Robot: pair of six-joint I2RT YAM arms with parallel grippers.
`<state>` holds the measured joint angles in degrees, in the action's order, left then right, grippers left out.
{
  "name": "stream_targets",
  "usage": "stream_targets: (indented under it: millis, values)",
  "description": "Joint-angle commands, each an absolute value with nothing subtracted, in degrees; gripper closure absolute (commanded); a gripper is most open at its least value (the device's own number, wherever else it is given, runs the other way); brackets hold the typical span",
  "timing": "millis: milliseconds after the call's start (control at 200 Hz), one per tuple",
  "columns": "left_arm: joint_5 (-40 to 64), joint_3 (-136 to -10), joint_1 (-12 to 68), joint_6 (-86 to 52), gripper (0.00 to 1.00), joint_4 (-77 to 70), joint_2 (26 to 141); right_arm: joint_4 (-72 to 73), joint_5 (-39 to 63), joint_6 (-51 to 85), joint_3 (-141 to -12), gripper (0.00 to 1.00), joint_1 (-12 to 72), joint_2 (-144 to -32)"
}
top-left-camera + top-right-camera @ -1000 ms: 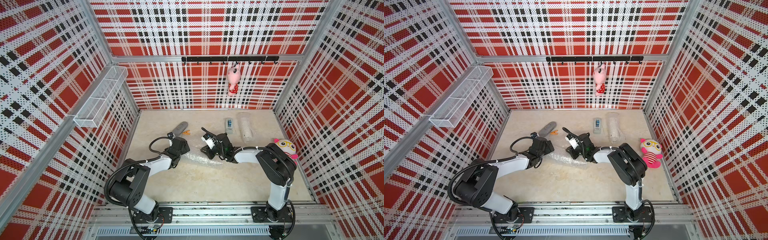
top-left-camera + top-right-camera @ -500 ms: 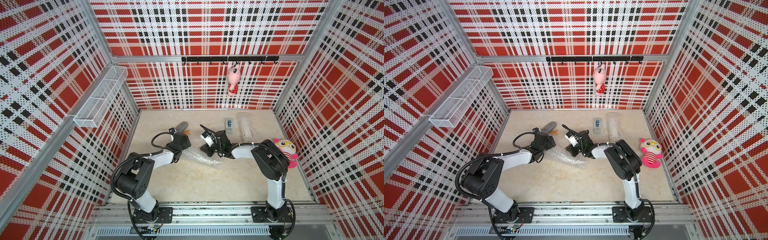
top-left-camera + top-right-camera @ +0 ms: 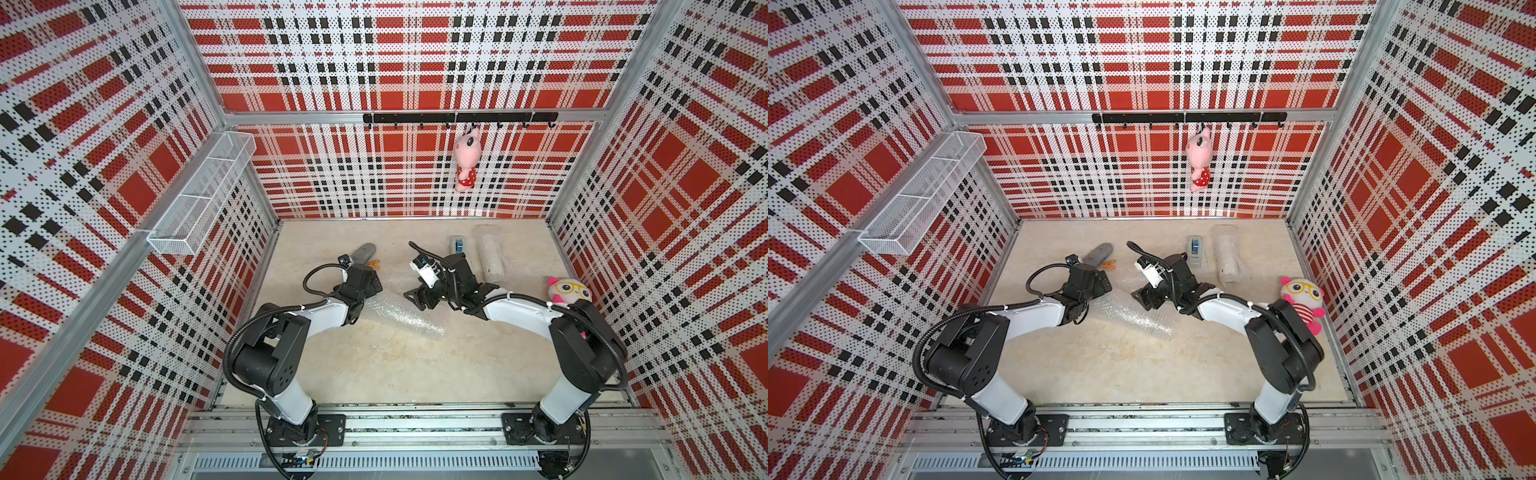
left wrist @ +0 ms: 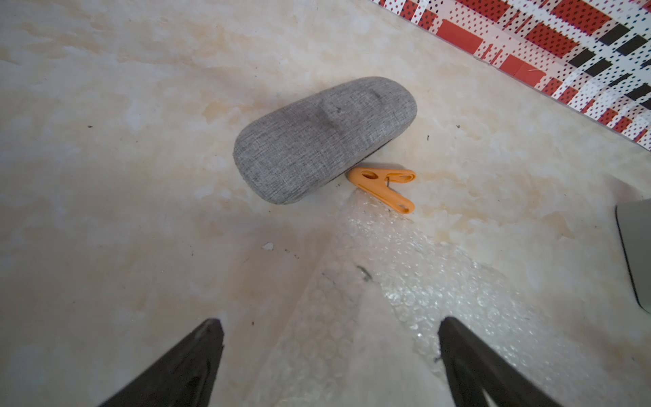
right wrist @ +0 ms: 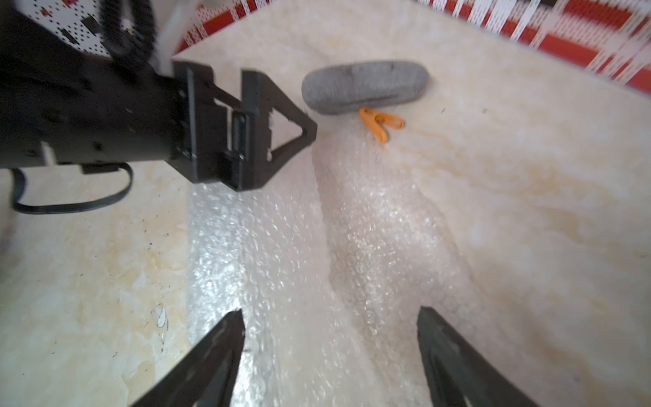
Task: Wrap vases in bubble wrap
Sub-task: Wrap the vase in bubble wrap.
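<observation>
We judge one bubble wrap roll (image 3: 490, 257) done near the back. The second roll (image 3: 401, 309) lies on the tabletop (image 3: 374, 365) beneath our left gripper (image 4: 331, 322) and right gripper (image 5: 331, 312), both spread and empty. No bare vase shows.

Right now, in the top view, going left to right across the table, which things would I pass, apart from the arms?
grey case → tape dispenser → rolled bubble wrap bundle → plush toy with glasses
</observation>
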<state>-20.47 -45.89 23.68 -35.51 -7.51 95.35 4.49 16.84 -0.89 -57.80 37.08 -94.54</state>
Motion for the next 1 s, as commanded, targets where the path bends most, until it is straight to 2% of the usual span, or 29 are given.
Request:
stream_targets:
  millis: [0,145,496,616,857,997]
  values:
    - [-20.20,-44.08,24.34,-33.52,0.02,0.70,99.05,1.96,15.82,-4.03,-54.95,0.08,39.39,-91.13]
    - [-20.39,-44.51,24.39,-33.32,0.02,1.05,99.32,1.70,13.87,-8.48,-53.00,0.00,43.15,-92.25]
    - [-21.01,-45.08,24.37,-33.05,0.02,1.32,100.01,-0.39,10.08,-13.20,-57.18,0.00,47.02,-102.50]
    - [-21.14,-45.48,24.41,-32.96,0.02,1.41,100.28,-1.38,9.23,-13.52,-58.28,0.06,48.58,-105.27]
    - [-20.94,-45.86,24.40,-32.98,0.02,1.58,100.54,0.78,7.79,-12.85,-56.41,0.23,49.66,-106.44]
    - [-20.83,-46.38,24.42,-33.11,0.02,1.98,100.72,0.45,7.16,-13.35,-56.50,0.26,49.75,-106.86]
